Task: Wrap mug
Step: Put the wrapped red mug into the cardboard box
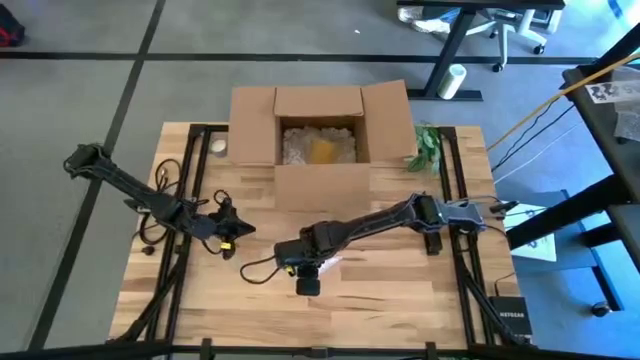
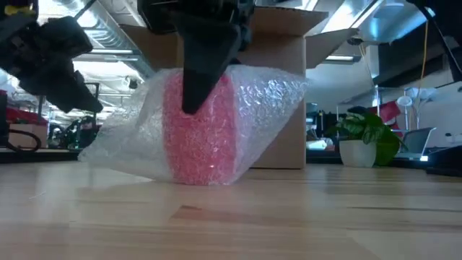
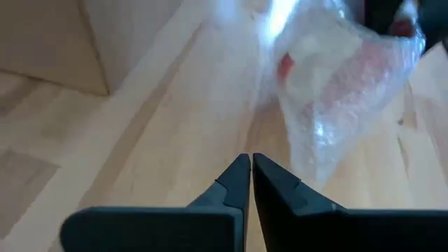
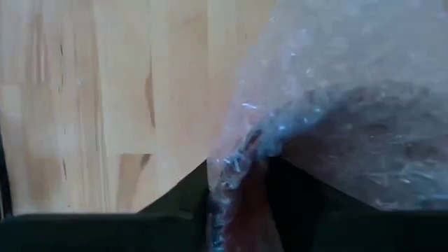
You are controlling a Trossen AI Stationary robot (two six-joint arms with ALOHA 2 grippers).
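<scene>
Mug place: the mug [image 2: 200,130], pink and inside bubble wrap [image 2: 267,101], sat on the table [image 2: 289,217] in front of the box [image 1: 318,130].
Right end effector [image 4: 238,175]: closed on the wrap at the mug's top, film pinched between its fingers.
Left end effector [image 3: 250,183]: shut, empty, just beside the bundle.
Step advice: keep the pinch firm, pull the loose film snug around the mug, mind the slack tails.
Axis: probably upright; the wrap trails sideways; handle direction could not be told.

A dark tool [image 2: 204,90] presses down onto the bubble-wrapped pink mug [image 2: 201,133] before a cardboard box [image 2: 289,65].
</scene>
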